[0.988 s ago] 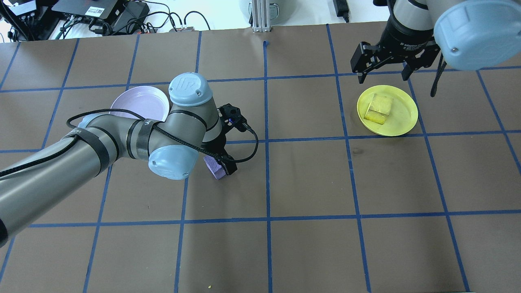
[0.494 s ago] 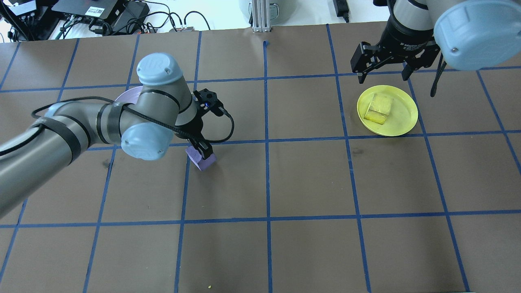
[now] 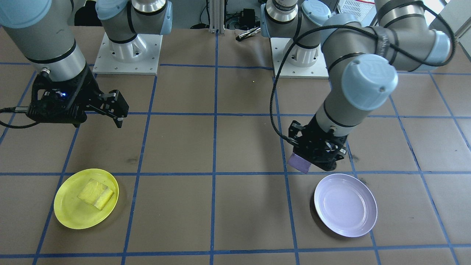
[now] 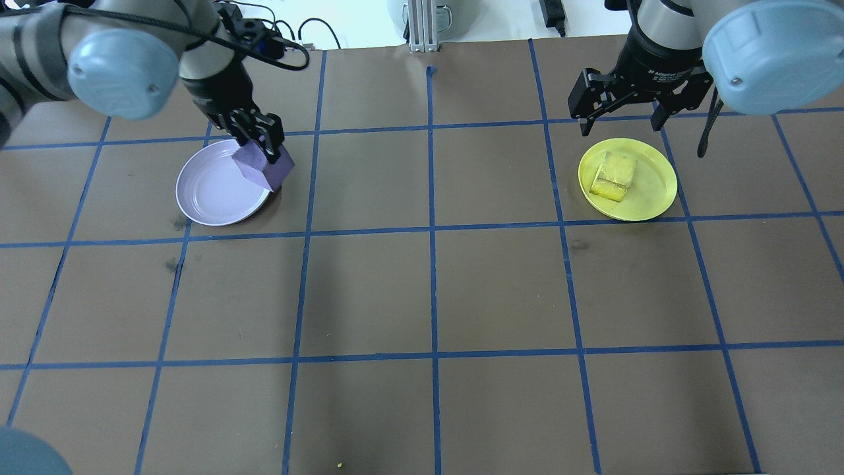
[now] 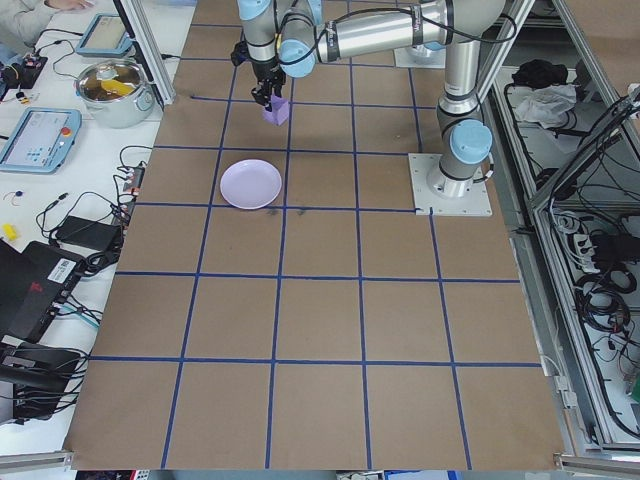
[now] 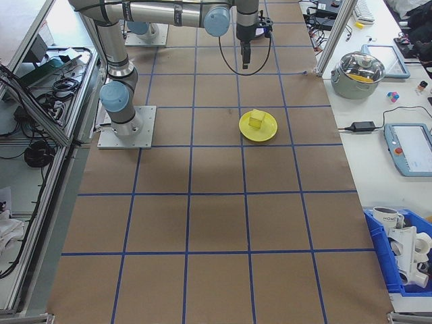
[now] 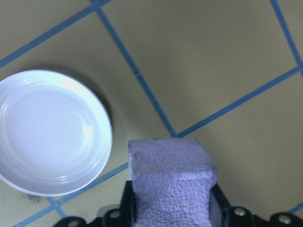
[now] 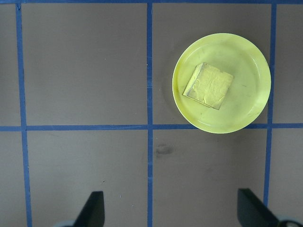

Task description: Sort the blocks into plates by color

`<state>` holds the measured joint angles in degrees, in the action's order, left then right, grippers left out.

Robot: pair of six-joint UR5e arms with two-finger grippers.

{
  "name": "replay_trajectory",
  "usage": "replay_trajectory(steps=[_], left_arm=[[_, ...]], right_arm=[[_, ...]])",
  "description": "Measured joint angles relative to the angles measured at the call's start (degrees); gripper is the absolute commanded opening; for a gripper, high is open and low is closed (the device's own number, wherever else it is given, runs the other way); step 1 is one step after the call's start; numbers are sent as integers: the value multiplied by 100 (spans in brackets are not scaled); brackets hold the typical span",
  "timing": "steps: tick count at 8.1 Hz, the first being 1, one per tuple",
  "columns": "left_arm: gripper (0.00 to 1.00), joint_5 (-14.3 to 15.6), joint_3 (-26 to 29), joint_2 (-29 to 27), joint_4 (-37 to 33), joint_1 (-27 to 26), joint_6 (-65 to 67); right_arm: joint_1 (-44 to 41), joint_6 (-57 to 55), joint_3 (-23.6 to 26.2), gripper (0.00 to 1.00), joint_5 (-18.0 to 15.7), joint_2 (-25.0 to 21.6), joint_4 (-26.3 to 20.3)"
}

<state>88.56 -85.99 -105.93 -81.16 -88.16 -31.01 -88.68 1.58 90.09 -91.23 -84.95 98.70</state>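
A: Gripping the purple block [image 4: 264,168] between clenched fingers [image 4: 273,135], the left gripper [image 3: 318,157] hangs over the bench [image 4: 422,297] just beside the lavender plate [image 4: 211,194]. The gripper body covers most of the block in the front view, leaving one corner showing.

B: Is the block over the plate or beside it?

A: From overhead it overlaps the plate's rim on the side toward the bench's middle; the wrist camera shows it off that rim, held clear of the surface. The lavender plate holds nothing.

B: And the other side?

A: The yellow block [image 4: 613,175] lies inside the yellow plate [image 4: 653,194], near the bench's far right corner. The right gripper [image 4: 623,109] hovers above the plate's far edge, its fingers [image 8: 92,210] spread apart and released; its wrist view cuts them off at the bottom edge.
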Motion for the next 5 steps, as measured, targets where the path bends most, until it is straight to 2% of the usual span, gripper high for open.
replay_trajectory(steps=[2,3,5], left_arm=[[2,24,348,-275,-147,850,229],[0,152,391,-461,-43,1237,276],[0,385,430,-887,396,1609,454]], right_arm=[[-4,-6,0,100,0,1,0],[-3,-8,4,100,0,3,0],[-1,-5,8,100,0,4,0]])
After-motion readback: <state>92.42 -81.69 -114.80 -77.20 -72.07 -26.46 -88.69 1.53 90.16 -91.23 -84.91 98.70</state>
